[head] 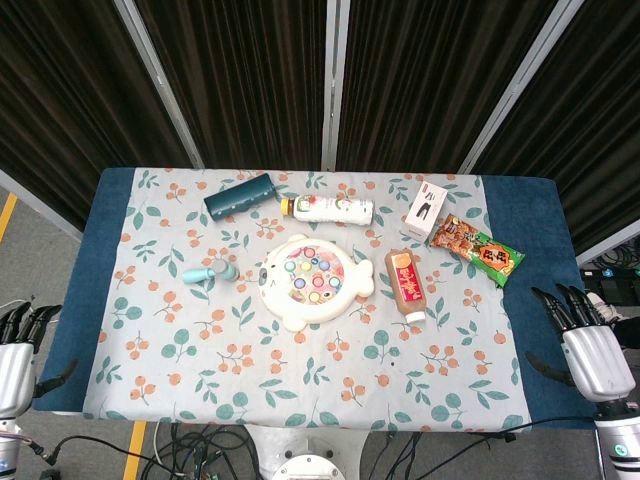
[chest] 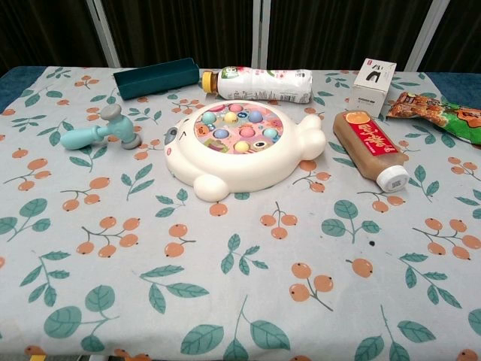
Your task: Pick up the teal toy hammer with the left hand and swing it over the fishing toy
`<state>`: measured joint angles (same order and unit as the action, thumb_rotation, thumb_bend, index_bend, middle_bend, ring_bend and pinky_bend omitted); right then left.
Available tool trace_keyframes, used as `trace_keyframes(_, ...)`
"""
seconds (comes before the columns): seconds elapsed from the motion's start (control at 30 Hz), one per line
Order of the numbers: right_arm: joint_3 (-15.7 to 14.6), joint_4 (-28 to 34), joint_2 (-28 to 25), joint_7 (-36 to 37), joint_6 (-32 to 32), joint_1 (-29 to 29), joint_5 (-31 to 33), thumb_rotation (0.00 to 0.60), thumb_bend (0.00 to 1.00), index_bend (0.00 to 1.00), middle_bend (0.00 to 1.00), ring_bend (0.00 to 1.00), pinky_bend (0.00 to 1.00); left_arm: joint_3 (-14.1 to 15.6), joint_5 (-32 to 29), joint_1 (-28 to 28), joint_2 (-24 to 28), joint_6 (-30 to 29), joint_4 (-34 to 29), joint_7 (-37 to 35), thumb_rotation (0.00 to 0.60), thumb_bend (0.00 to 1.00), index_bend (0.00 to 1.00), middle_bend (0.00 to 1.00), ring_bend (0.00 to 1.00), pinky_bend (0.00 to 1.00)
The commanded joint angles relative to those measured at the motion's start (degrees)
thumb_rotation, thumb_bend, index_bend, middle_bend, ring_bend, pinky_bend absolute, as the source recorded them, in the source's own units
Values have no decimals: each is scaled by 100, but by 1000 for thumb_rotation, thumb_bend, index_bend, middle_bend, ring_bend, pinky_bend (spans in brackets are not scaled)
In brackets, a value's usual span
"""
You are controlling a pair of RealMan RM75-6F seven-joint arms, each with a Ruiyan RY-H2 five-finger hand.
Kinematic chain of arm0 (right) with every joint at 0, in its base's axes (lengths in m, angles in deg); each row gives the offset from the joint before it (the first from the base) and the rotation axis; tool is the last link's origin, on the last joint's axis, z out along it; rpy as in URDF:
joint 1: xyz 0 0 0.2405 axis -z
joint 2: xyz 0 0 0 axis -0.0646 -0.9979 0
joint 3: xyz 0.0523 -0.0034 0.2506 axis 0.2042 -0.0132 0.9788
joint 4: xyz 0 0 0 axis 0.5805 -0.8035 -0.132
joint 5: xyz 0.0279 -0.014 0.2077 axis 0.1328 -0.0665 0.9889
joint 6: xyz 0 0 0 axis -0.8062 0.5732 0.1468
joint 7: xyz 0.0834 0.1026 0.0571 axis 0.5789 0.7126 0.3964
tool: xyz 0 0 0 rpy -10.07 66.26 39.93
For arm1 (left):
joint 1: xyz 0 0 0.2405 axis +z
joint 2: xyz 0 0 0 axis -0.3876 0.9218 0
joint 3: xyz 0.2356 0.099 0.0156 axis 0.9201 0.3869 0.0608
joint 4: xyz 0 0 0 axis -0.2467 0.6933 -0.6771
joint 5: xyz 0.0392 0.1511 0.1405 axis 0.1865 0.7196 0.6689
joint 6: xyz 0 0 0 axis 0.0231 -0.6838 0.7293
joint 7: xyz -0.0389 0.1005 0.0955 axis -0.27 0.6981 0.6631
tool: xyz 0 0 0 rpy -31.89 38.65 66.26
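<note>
The teal toy hammer [head: 211, 272] [chest: 100, 132] lies flat on the floral cloth, just left of the fishing toy, with its grey head toward the toy. The fishing toy [head: 311, 280] [chest: 242, 148] is a cream fish-shaped tray with coloured pieces, at the table's centre. My left hand [head: 16, 355] hangs off the table's left front edge, fingers apart, holding nothing, well away from the hammer. My right hand [head: 586, 345] sits off the right front edge, fingers spread and empty. Neither hand shows in the chest view.
Behind the toy lie a dark teal box [head: 240, 195] [chest: 155, 78] and a white drink bottle [head: 329, 208] [chest: 259, 83]. To the right are a brown bottle [head: 406, 283] [chest: 371, 146], a small white box [head: 426, 208] [chest: 372, 87] and a snack packet [head: 477, 248] [chest: 440, 113].
</note>
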<state>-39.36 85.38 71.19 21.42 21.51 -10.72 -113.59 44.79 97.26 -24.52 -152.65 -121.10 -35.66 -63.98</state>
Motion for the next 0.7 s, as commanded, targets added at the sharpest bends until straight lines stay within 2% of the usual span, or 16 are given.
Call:
trace_keyframes(0.03,-15,-2,0,8,-8,0,-15,600,120,68,167,0,0,-9,32,11,13,44,-11,8,600,193,181,194,80,107)
trace_keyframes(0.37,-12,-44,-7,43,35,4,-42,600,120,68,167,0,0,-227,104,-188,61,360,-36,99,600,193,180,194,80,108)
trace_keyframes(0.57,-15,-40,-23,32,87,-5,-121,600,120,68,167,0,0,-609,86,-865,88,1162,27,5,600,193,182,194,80,108)
trace_keyframes(0.7,-3,-20,-42,-1,108,0,-114,600,120,68,167,0,0,-928,-116,-1504,-7,2007,129,-263,600,209,213,194,80,114)
